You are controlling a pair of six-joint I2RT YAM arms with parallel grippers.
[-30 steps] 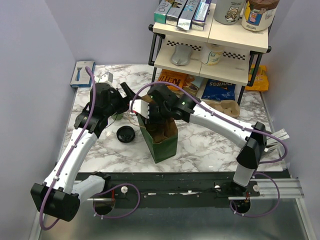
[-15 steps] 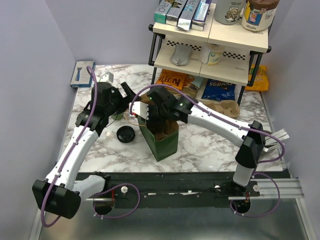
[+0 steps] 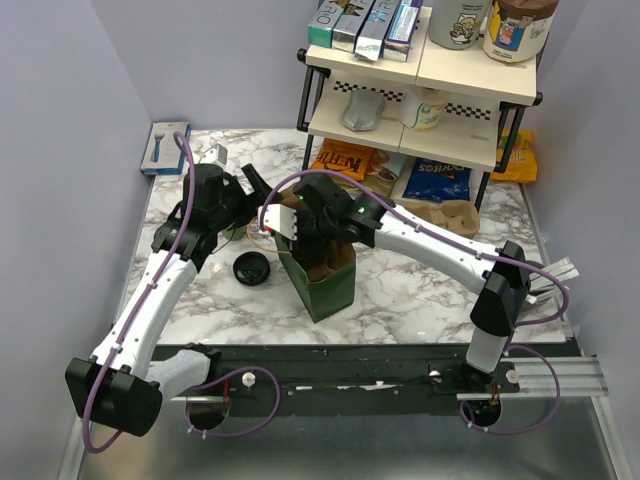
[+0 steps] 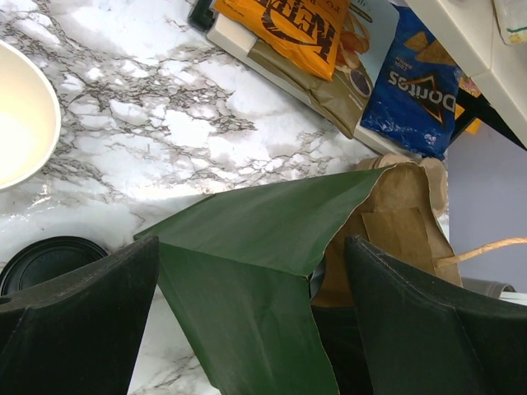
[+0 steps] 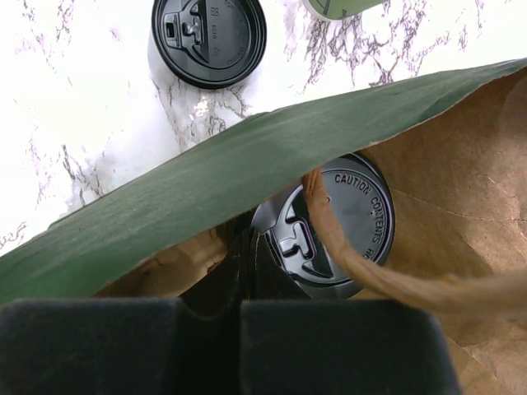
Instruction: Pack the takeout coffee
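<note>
A green paper bag [image 3: 322, 280] stands open at the table's front middle. Inside it, the right wrist view shows a lidded cup [image 5: 329, 226] with a black lid standing on the bag's floor. My right gripper [image 5: 243, 247] is shut, its tips just inside the bag's rim beside that cup; I see nothing between them. It hangs over the bag's mouth [image 3: 298, 238]. My left gripper [image 4: 251, 329] is open and is held short of the bag's left wall [image 4: 247, 271]. An open dark-green cup with a cream inside [image 4: 18, 115] stands left of the bag. A loose black lid [image 3: 251, 268] lies beside it.
A brown paper handle [image 5: 387, 276] arches across the bag's mouth. A two-tier shelf [image 3: 420, 110] with snack bags stands at the back right. Brown pulp carriers [image 3: 455, 213] lie in front of it. A blue box [image 3: 165, 147] sits at the back left.
My right arm has stayed over the bag's mouth. The left arm, the bag and the loose lid have hardly moved.
</note>
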